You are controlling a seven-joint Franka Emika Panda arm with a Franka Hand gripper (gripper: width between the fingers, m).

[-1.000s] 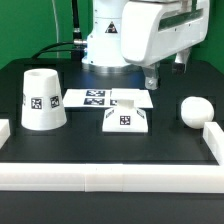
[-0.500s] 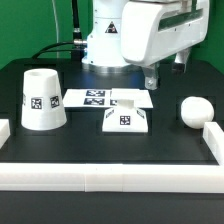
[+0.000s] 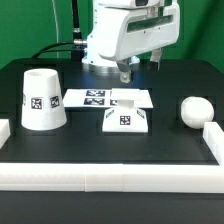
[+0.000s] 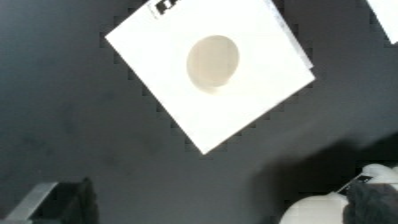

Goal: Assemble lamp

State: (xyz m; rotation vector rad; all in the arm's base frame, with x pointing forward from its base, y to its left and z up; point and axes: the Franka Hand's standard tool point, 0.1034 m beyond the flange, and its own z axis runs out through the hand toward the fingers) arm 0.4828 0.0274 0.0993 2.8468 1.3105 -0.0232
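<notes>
The white lamp base [image 3: 125, 118] sits mid-table, its tag facing the camera. In the wrist view it shows from above as a white square [image 4: 249, 100] with an oval hole. The tapered shade [image 3: 42, 98] stands at the exterior view's left. The ball-shaped bulb [image 3: 195, 110] lies at the exterior view's right. My gripper [image 3: 125, 72] hangs above the table behind the base. It is open and empty, and its fingers [image 4: 54, 200] show dark at the frame's edges. A white shape [image 4: 356, 200] by one finger cannot be identified.
A long white border rail [image 3: 110, 177] runs along the table's front. Short rail pieces stand at the right [image 3: 212, 135] and left [image 3: 4, 130]. The robot's white body [image 3: 120, 35] rises behind the marker board.
My gripper and wrist have moved toward the exterior view's left, from behind the gap between base and bulb to behind the base. The lamp parts have not moved.
</notes>
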